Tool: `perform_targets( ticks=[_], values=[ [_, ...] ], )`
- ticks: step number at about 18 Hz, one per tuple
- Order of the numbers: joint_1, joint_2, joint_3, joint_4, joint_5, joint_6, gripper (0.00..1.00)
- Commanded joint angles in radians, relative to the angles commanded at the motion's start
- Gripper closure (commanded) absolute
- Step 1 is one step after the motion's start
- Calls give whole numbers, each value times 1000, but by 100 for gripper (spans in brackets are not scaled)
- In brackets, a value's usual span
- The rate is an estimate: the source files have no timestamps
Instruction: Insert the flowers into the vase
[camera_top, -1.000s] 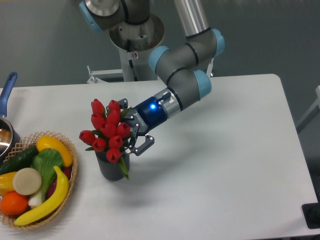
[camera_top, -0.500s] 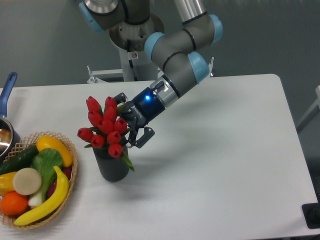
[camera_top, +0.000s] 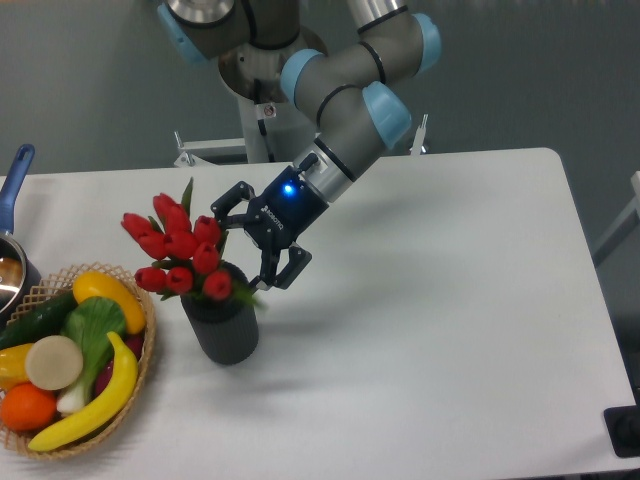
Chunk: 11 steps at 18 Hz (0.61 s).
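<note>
The flowers (camera_top: 177, 250), a bunch of red tulip buds with green leaves, stand with their stems inside the vase (camera_top: 222, 328) and lean to the left over its rim. The vase is a short dark grey ribbed cylinder on the white table, left of centre. My gripper (camera_top: 252, 243) hangs just right of the bunch and above the vase's right rim. Its jaws are spread wide, one finger (camera_top: 228, 200) up near the blossoms and the other lower right. Nothing is held between them.
A woven basket (camera_top: 142, 362) of fruit and vegetables, with a banana (camera_top: 95, 400) at its front, sits close to the left of the vase. A pot with a blue handle (camera_top: 17, 170) is at the far left edge. The arm's base (camera_top: 268, 75) rises behind the table.
The gripper still has its jaws open. The bunch has tipped to the left in the vase.
</note>
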Motion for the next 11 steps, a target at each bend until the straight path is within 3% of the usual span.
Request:
perform_targets(
  ticks=[5,10,11],
  values=[
    [15,78,45,-8,478,-3,0],
    [164,103,144,-12,577,-11,0],
    [194,101,179,-37,620,-3,0]
  ],
)
